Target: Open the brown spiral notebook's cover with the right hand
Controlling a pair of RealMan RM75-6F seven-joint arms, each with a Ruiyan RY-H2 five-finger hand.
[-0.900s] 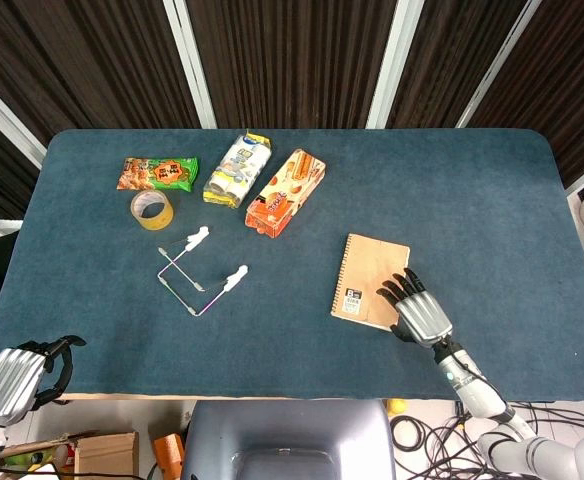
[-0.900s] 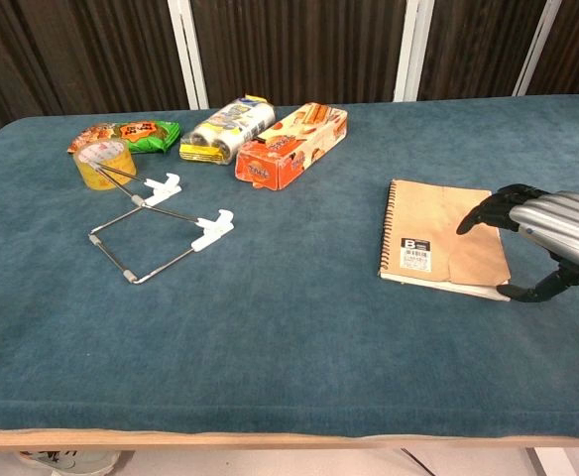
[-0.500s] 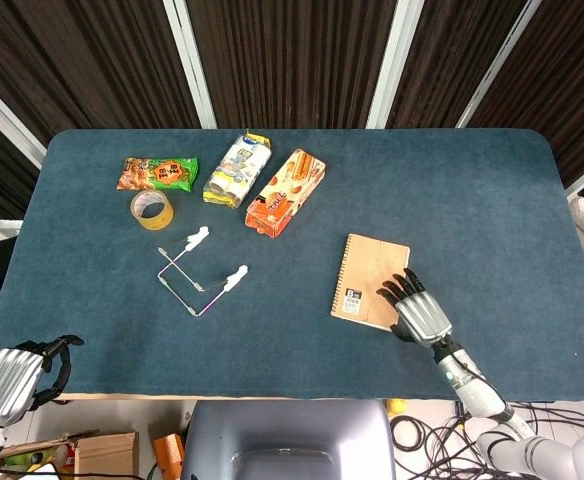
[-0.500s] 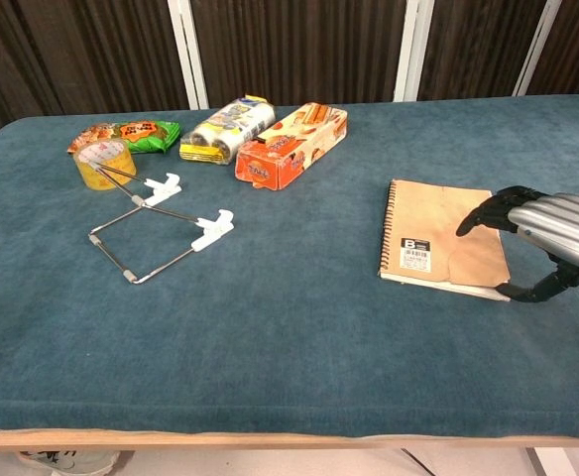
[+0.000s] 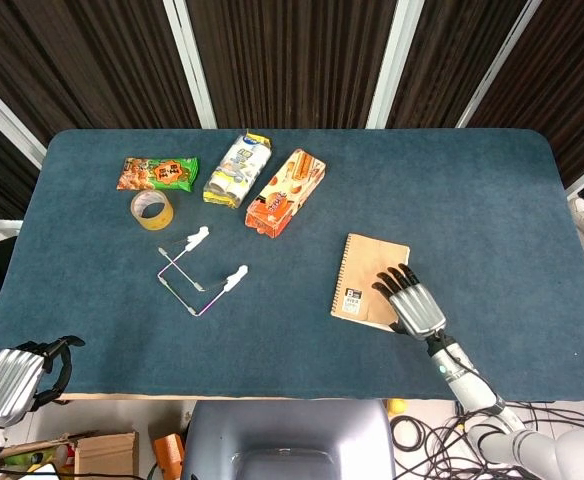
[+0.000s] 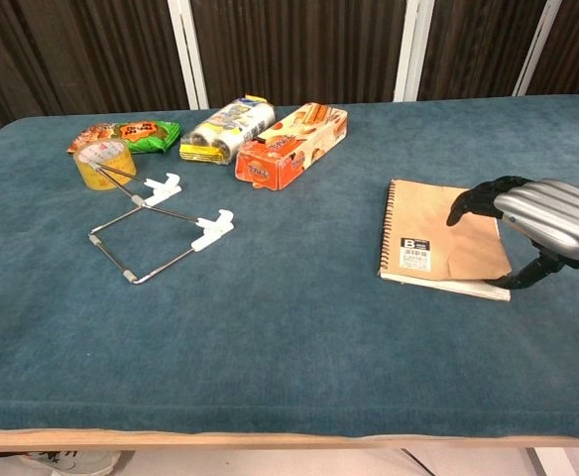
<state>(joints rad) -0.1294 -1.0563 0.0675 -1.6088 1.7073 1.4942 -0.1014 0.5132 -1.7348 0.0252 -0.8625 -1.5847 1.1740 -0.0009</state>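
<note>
The notebook point(image 5: 370, 281) lies shut on the table's point(image 5: 492, 220) right side. The right hand point(image 5: 412, 306) is at its near right corner, thumb under the front cover, starting to lift it.

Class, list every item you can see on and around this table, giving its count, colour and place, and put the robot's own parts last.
Table: one, dark blue felt top.
Spiral notebook: one, brown, closed, right of centre.
Snack box: one, orange, far centre.
Snack pack: one, white and yellow, left of the box.
Snack bag: one, green and orange, far left.
Tape roll: one, yellowish, beside the bag.
Wire frame: one, metal with white ends, left of centre.
Left hand: silver and black, off the table's near left corner.
Right hand: silver and black, over the notebook's near right corner.
</note>
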